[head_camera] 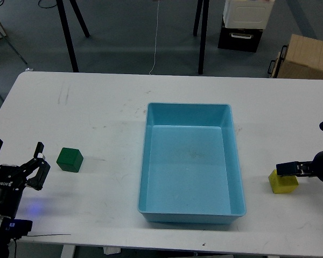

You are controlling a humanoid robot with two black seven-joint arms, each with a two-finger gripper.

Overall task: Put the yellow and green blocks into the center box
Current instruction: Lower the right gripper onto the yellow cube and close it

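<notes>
- The left claw (17, 158) sits at the table's near left corner, far left of the tray. Its fingers are spread apart and point up and away from me, with nothing between them; it is released.
- The green block (70, 159) lies on the table just right of that claw, not touching it, and well left of the tray.
- The right claw (287, 169) comes in from the right edge, right of the tray. One dark finger shows, and a second fingertip well apart from it at the right edge, so the claw is spread.
- The first finger's tip lies over the upper left part of the yellow block (283, 183). Whether it touches the block I cannot tell.
- The yellow block rests on the table close to the tray's right wall, near the tray's front right corner and outside it.
- The tray (147, 161) is light blue, rectangular, with low sloping walls and rounded corners. It stands in the middle of the white table (97, 97), its long side running away from me.
- Only its bare blue floor shows inside; both blocks lie outside it, one on each side.
- Beyond the table, far behind the tray, stand black stand legs (70, 37), and a brown carton (307, 56) sits at the far right.
</notes>
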